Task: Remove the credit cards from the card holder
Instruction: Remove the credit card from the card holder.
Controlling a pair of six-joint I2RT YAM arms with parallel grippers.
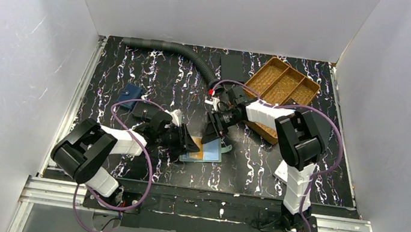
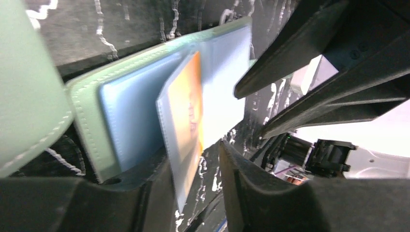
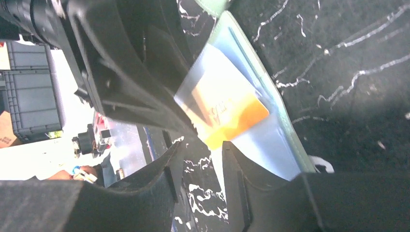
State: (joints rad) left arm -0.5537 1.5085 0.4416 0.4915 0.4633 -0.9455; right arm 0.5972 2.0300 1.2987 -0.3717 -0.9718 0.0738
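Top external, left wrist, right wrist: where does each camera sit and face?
Top external: above and behind the bases, looking down at the table; left gripper and right gripper show.
Left wrist: low, facing the card holder; its fingers frame it.
Right wrist: low, opposite side; its fingers show.
Shared: both wrist views catch the orange card.

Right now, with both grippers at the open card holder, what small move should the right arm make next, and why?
Probably ease the right gripper forward, then close on the tan card. Its jaws stand open, and the card's corner, sticking out of the card holder, points into their gap. The left gripper is open beside the card.
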